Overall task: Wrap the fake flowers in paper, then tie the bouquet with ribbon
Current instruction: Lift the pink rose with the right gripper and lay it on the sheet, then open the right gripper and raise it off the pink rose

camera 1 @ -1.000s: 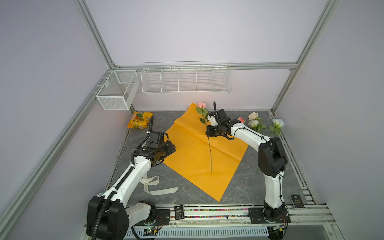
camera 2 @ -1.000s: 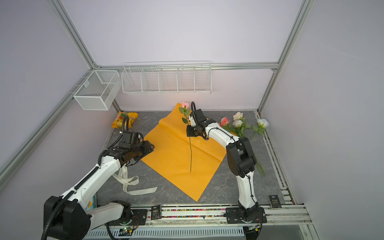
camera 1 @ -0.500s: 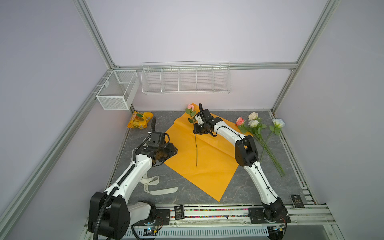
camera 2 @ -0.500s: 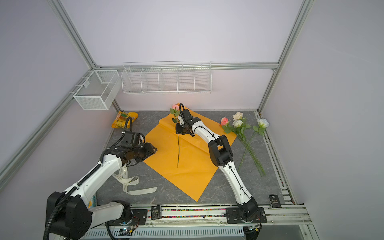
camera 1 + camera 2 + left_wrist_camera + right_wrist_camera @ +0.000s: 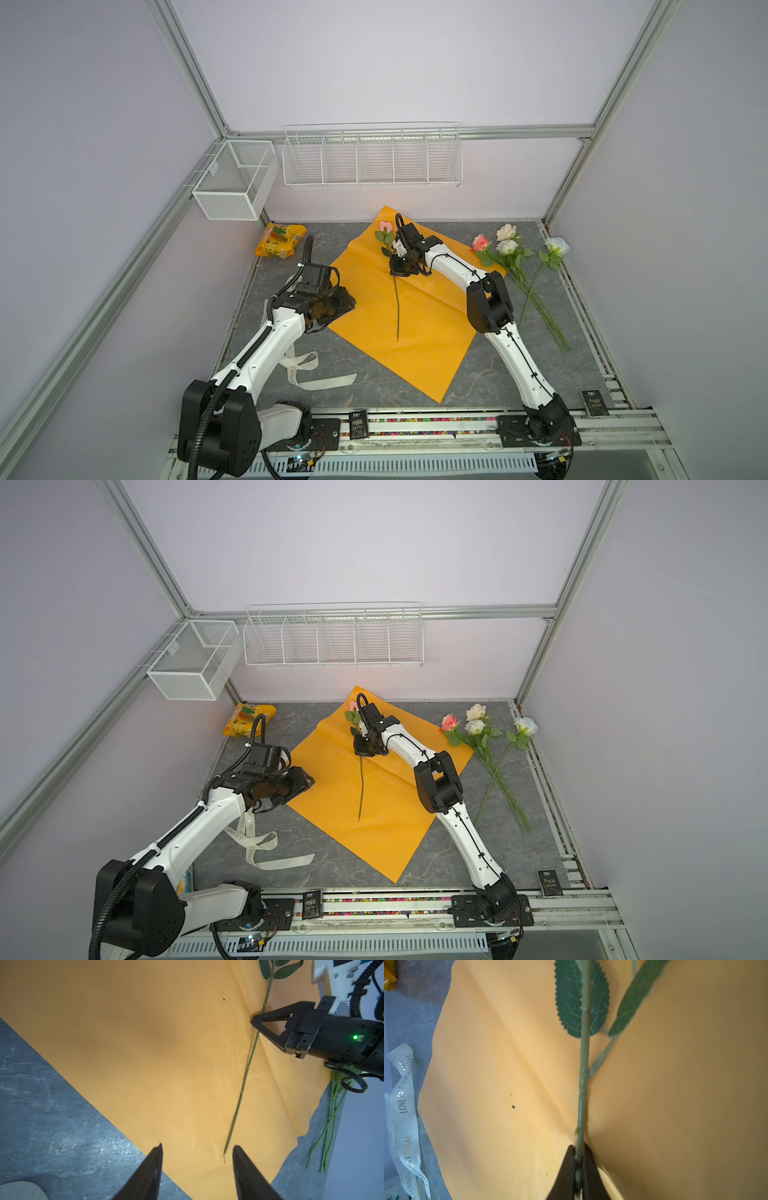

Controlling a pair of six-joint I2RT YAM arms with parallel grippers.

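Laying the first flower on the wrap is, as I judge it, the step in hand; no bouquet is gathered yet. Nearest the front, a cream printed ribbon is lying loose on the grey table beside the left arm. That arm is reaching forward and low, and the left gripper is hanging over the left edge of the orange wrapping paper, jaws about half apart with nothing between them. Farther in, a pink rose is lying along the sheet. The right arm is stretching across with its elbow bent. The right gripper is pinching the stem just below the leaves, jaws closed tight on it. Beyond, to the right, four loose roses are lying on the table off the paper. The next move probably calls for releasing this stem and fetching those roses, laying the stems alongside it.
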